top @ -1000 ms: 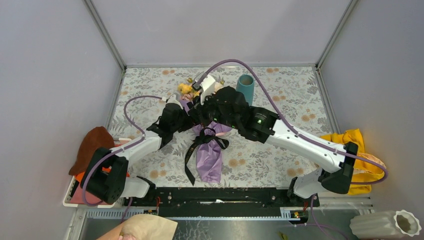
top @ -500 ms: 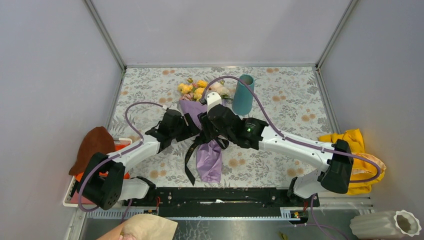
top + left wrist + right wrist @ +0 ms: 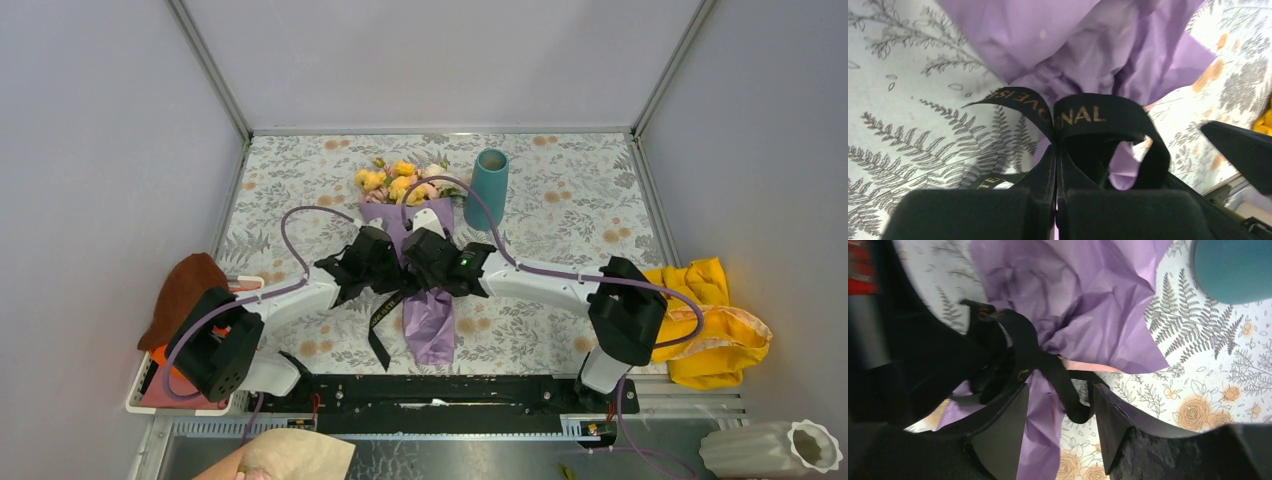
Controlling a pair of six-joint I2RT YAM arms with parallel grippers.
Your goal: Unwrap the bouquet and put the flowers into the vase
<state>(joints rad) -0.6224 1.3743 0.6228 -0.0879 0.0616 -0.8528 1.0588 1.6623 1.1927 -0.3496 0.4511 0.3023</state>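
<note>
If the left gripper (image 3: 1055, 152), fingers pressed together on a loop of the black ribbon (image 3: 1098, 116), pulls while the right gripper (image 3: 1060, 407) stands spread around another strand, the knot may tighten and drag the bouquet (image 3: 430, 318).

Bouquet: crinkled lilac cone, tied, lying left of the teal vase (image 3: 489, 176); yellow and pink blooms (image 3: 400, 182) just beside the vase.

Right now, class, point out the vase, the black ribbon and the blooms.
vase (image 3: 487, 195), top external view, teal side wall
black ribbon (image 3: 1100, 114), left wrist view, lettered loop
blooms (image 3: 402, 169), top external view, yellow flower head
</note>
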